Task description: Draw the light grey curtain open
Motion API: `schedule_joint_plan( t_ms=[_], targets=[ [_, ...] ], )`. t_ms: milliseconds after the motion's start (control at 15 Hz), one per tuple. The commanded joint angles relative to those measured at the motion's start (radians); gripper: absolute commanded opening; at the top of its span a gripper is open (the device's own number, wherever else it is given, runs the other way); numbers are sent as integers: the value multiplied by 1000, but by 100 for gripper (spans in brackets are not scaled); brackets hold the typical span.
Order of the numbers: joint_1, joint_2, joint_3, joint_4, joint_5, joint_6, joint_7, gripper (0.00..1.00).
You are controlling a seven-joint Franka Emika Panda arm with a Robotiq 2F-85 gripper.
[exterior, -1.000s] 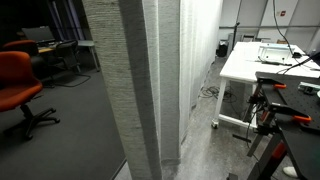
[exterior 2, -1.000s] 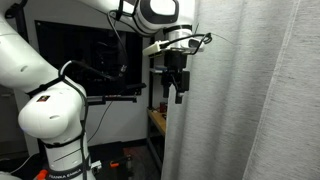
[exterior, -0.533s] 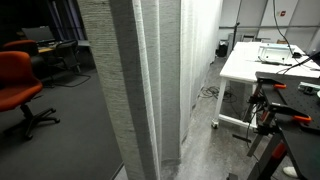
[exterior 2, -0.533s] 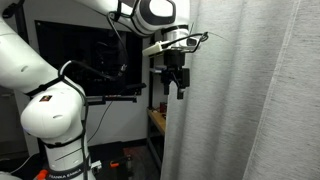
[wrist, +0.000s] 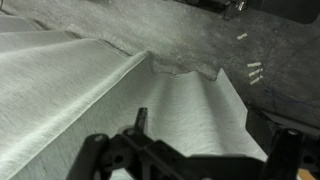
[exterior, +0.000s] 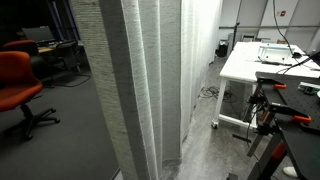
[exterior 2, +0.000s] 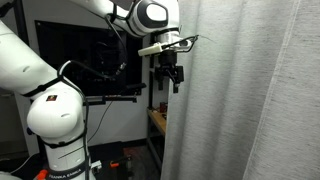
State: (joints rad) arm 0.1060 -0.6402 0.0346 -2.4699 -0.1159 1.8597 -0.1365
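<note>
The light grey curtain [exterior: 140,90] hangs floor-length in deep folds and fills the middle of an exterior view. It also covers the right half of an exterior view [exterior 2: 250,100]. My gripper [exterior 2: 172,80] hangs from the arm, right against the curtain's free edge. In the wrist view the ribbed fabric [wrist: 190,115] spreads between my two fingers [wrist: 210,135], which stand well apart. The fabric is not pinched, and the gripper is open.
An orange office chair [exterior: 18,85] stands on the dark floor beside the curtain. A white desk [exterior: 262,62] with cables and a clamp stand [exterior: 270,115] is on the other side. A white wall [exterior 2: 82,171] and a dark window lie behind the gripper.
The gripper has moved sideways along the curtain's edge, away from the fabric mass. The curtain's front fold has shifted toward the orange chair.
</note>
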Motion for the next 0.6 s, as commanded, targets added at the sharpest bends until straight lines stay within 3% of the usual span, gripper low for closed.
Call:
schedule_joint_plan(
  t_ms=[0,533],
  targets=[
    [51,4,5,6,44,39,-60,100],
    [168,0,40,8,124,74,-170,100]
  ],
)
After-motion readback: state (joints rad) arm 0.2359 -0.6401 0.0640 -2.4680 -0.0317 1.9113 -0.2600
